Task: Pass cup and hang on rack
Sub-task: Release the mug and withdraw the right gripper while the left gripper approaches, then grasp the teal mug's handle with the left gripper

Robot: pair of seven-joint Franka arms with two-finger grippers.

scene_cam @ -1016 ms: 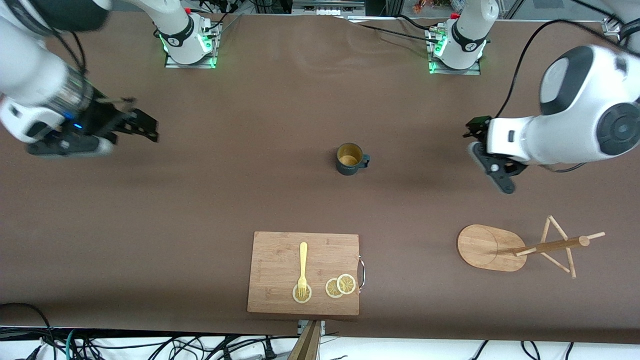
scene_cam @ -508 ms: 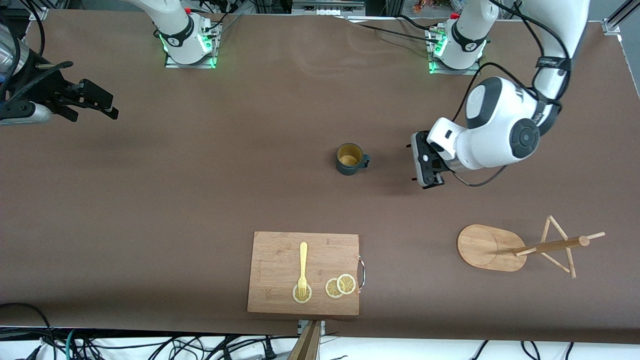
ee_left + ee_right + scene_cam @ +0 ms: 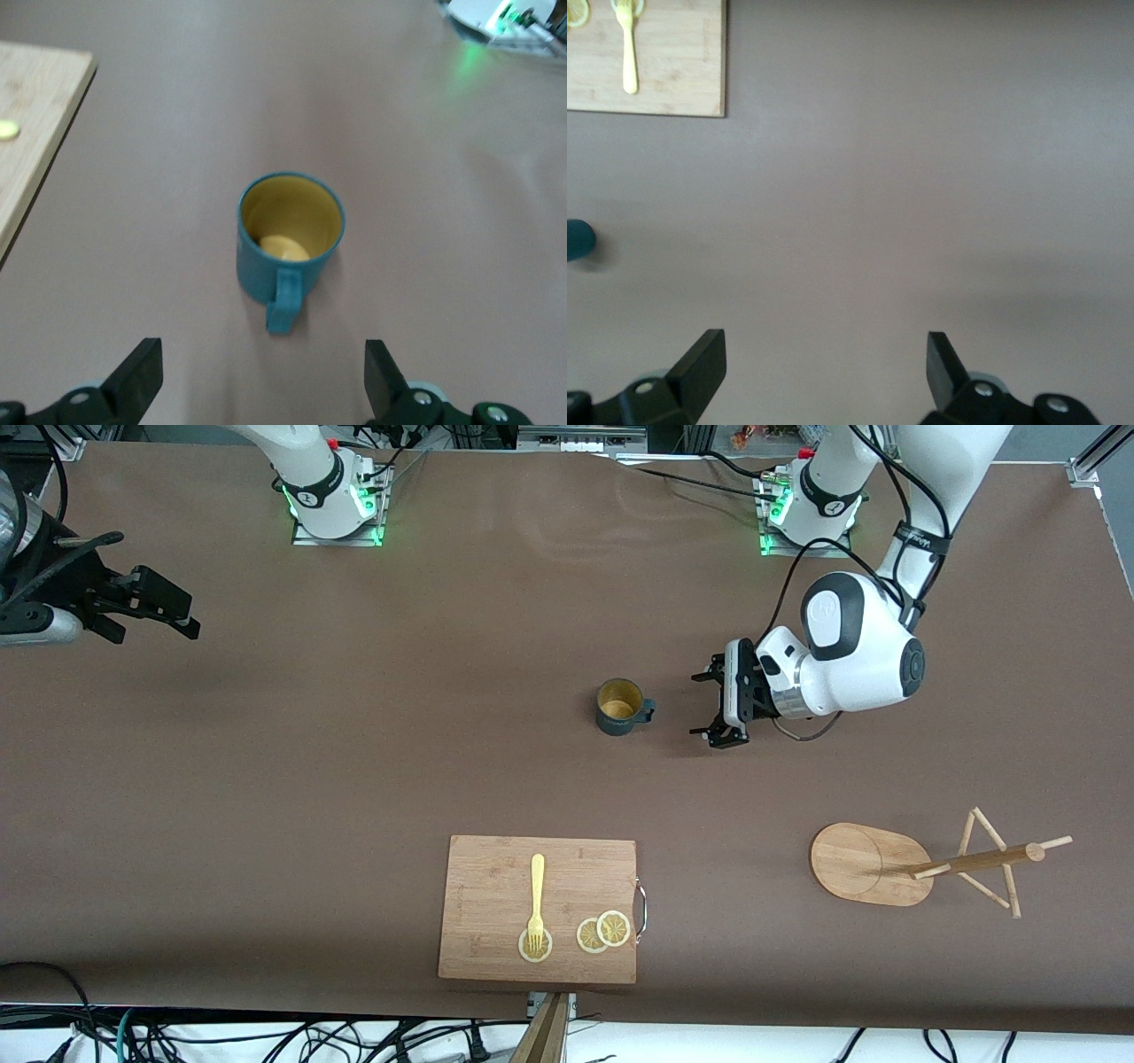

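Item: cup (image 3: 618, 707), teal, smooth-sided, yellowish inside, upright mid-tabletop (image 3: 354, 762), handle facing the left hand (image 3: 714, 708).

Left hand: fingers apart, still short of the cup and well above the table.

Right hand (image 3: 168, 607): spread, waiting at its own end.

Rack (image 3: 921, 862): bamboo, thin pegs (toward the left arm's end).

Risk: off-centre closing could catch the small handle and tip or spin the cup.
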